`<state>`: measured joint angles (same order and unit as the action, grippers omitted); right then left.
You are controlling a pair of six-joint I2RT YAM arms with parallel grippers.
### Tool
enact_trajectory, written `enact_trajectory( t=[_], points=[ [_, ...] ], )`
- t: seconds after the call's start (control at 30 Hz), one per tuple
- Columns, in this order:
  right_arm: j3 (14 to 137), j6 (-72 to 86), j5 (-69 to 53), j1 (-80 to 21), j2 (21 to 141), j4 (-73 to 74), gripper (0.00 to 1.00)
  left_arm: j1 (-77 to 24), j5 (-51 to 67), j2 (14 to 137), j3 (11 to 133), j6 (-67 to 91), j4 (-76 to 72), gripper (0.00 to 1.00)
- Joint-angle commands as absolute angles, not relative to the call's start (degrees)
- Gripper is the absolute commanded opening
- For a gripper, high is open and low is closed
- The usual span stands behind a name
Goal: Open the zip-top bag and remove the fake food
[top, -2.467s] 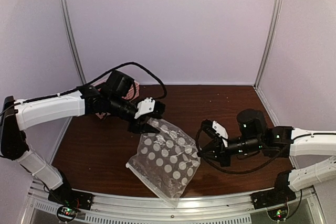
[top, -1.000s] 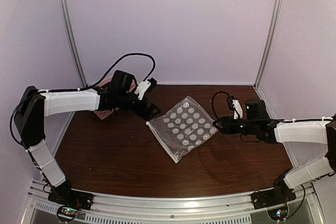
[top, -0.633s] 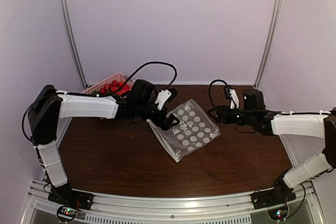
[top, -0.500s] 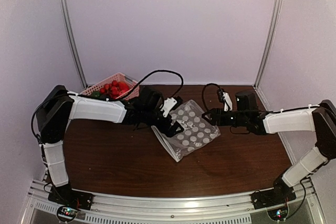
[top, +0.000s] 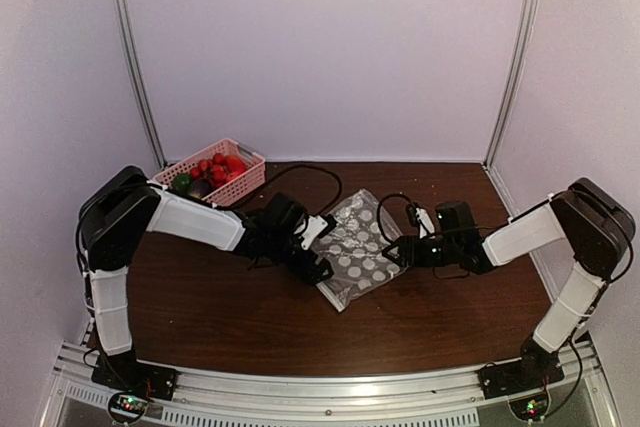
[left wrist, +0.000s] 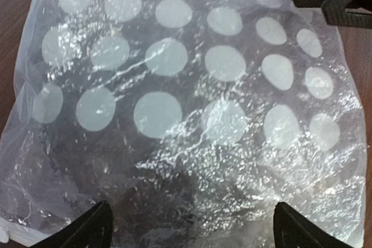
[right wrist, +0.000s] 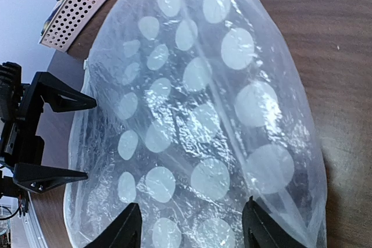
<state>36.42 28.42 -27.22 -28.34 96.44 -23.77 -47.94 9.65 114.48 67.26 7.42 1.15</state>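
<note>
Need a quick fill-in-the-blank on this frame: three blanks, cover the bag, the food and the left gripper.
1. The fake food sits in the pink ____ at the back left.
2. The zip-top bag lies on the ____, between the left gripper and the right gripper.
3. The left gripper's jaws stand ____ at the bag's edge.

Missing words: basket; table; open.
</note>
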Motion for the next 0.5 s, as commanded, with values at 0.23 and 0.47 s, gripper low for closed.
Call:
enact_trajectory(
  t=[0.23, 0.47],
  points=[
    [31.93, 25.87, -27.36, -27.24, 89.84, -21.05, 0.62, -46.94, 6.35, 109.85, 63.08, 7.29, 1.05, 0.98],
    [32.98, 20.17, -21.78, -26.78, 72.61, -10.4, 0.69, -45.96, 1.18, 95.73, 58.63, 8.31, -0.68, 0.98]
  ],
)
